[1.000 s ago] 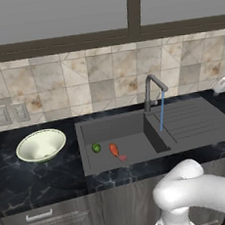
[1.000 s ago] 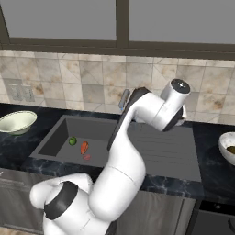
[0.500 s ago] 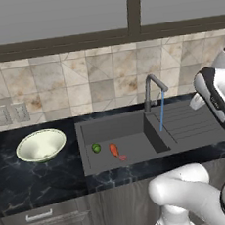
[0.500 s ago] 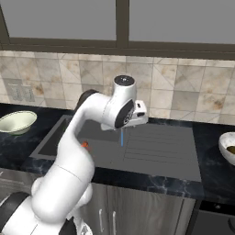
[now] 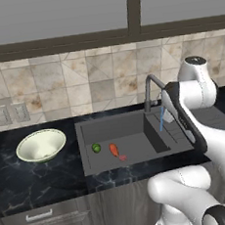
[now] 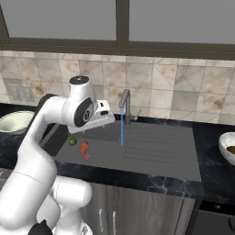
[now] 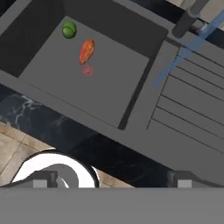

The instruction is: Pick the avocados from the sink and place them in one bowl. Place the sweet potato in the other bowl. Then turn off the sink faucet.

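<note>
A bright green avocado (image 5: pixel 96 147) lies on the floor of the sink (image 5: pixel 131 127), toward its left side, with the orange-red sweet potato (image 5: pixel 113 149) just beside it to the right and a small red spot (image 5: pixel 123 157) near the potato's lower end. From the hand camera the same three sit close together in the basin's far corner. The sink faucet (image 5: pixel 150 91) stands at the basin's back right edge, a thin blue stream falling from its spout. A pale cream-green bowl (image 5: pixel 41 145) rests on the dark worktop (image 5: pixel 38 179) left of the sink. The pincer (image 6: pixel 103 115) hangs above the basin; whether it is open or closed I cannot tell.
</note>
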